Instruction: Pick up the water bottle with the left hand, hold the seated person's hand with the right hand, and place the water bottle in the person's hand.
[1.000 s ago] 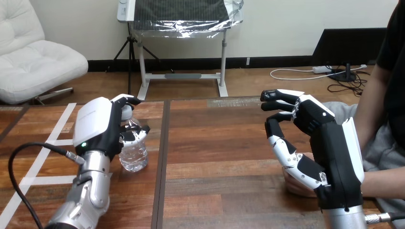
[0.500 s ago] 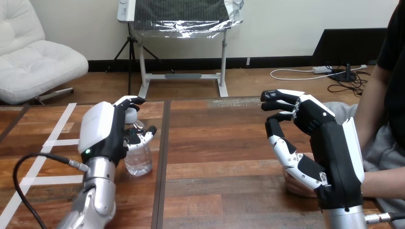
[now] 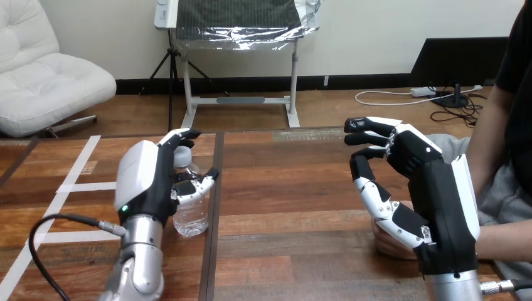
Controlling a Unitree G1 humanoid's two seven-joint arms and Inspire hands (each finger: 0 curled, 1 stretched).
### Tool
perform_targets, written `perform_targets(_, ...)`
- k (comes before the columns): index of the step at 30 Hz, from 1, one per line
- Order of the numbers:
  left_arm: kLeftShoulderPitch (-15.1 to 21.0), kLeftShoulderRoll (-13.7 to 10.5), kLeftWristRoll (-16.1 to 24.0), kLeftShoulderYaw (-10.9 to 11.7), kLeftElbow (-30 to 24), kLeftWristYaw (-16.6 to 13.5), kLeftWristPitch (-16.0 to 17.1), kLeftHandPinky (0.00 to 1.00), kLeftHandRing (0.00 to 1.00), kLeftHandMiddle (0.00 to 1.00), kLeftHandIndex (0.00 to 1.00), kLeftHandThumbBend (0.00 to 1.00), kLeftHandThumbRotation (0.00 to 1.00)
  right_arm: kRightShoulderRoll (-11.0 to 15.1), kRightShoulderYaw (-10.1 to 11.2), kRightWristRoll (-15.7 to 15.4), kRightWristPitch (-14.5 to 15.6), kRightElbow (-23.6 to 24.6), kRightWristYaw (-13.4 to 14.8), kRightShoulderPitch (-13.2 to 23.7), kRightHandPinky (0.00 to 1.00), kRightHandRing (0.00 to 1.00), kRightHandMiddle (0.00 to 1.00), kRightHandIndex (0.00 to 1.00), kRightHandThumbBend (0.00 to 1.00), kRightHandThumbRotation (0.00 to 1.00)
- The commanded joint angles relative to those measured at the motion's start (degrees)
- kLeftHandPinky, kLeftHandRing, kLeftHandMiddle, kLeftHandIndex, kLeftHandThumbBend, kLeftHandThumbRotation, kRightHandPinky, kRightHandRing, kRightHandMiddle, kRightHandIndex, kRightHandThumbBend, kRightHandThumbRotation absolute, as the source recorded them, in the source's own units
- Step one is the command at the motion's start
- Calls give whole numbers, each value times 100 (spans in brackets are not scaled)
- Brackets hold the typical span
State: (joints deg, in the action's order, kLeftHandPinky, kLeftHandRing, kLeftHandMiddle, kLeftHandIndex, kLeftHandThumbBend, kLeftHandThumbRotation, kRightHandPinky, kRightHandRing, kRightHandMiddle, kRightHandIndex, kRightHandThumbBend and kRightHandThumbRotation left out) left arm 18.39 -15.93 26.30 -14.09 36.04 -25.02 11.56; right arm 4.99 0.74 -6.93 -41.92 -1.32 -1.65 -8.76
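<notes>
Head view: the left hand (image 3: 147, 185) is open and pushing the water bottle (image 3: 190, 216) to the right at the desk's (image 3: 295, 182) left while the right hand (image 3: 433, 188) is sitting over the person's hand (image 3: 390, 243) at near right, its grip impossible to tell, and an unsteadied palm could be letting the bottle tip.

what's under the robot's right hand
The person's hand lies on the table under the right hand; just its edge shows. The rest is covered, so whether they touch cannot be told.
</notes>
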Motion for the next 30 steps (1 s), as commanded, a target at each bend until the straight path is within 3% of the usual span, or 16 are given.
perform_targets(1,-354,258,-67,-57,-174,201,-108,58,67,75,78,56,19,67,46,-15,-55,254,33,394,56,67,73,66,31,14)
perform_targets(9,-586,411,-107,-14,-559,285,-183,58,66,75,79,57,20,79,23,120,-71,233,-30,404,56,67,73,66,31,12)
perform_targets(30,-1079,810,-311,151,-1158,337,115,54,65,75,78,58,20,116,55,60,-21,241,-23,413,56,68,73,66,32,12)
